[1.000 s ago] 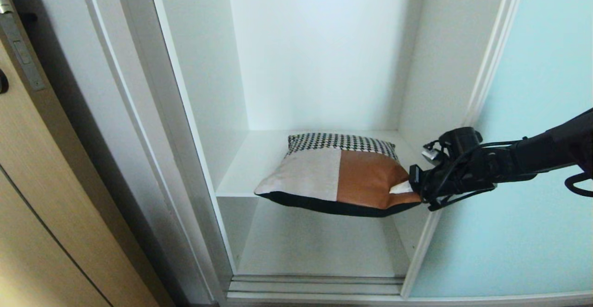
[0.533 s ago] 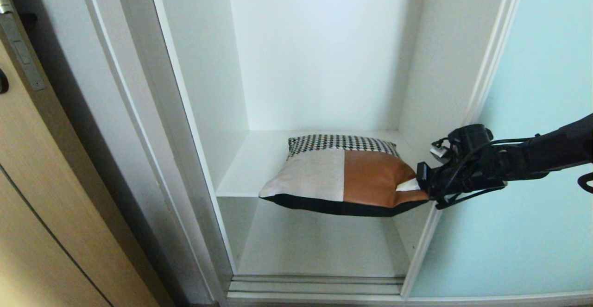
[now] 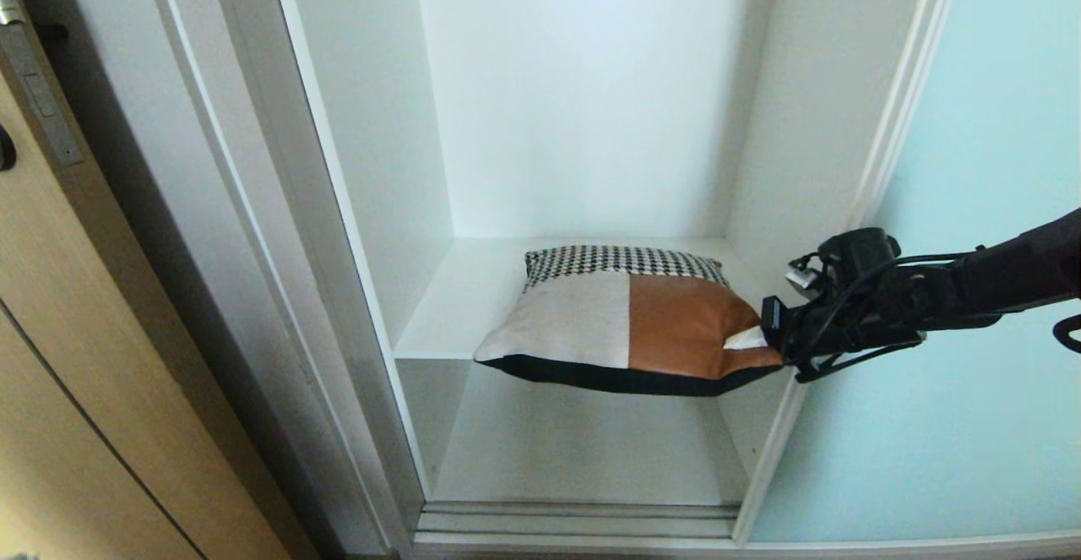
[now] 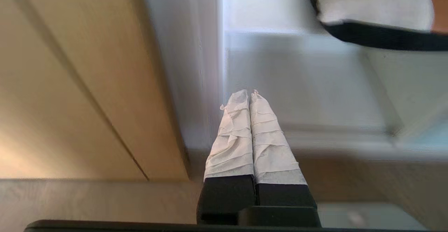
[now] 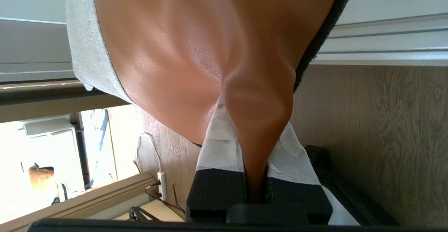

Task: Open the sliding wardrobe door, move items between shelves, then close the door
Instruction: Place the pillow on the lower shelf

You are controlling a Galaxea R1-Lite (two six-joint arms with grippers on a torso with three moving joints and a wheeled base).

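Right gripper (image 3: pixel 773 342) clamped on cushion (image 3: pixel 625 332) near-right corner; cushion runs left from it, far half on shelf (image 3: pixel 439 323), near edge overhanging. Left gripper (image 4: pixel 249 95) pressed together, empty, low left.

I see a soft cloth cushion (image 3: pixel 625 332). Its orange part looks smooth and a bit shiny, like leather. Its cream part looks rough and woven, and the back is dark, dull cloth. The shelf (image 3: pixel 460 298) under it is a smooth, matt white board. The sliding door (image 3: pixel 971 290) is frosted, pale blue glass. My left gripper (image 4: pixel 250 99) has fingers wrapped in crinkly white paper tape. The floor (image 5: pixel 378 127) looks like brown wood with a grain.
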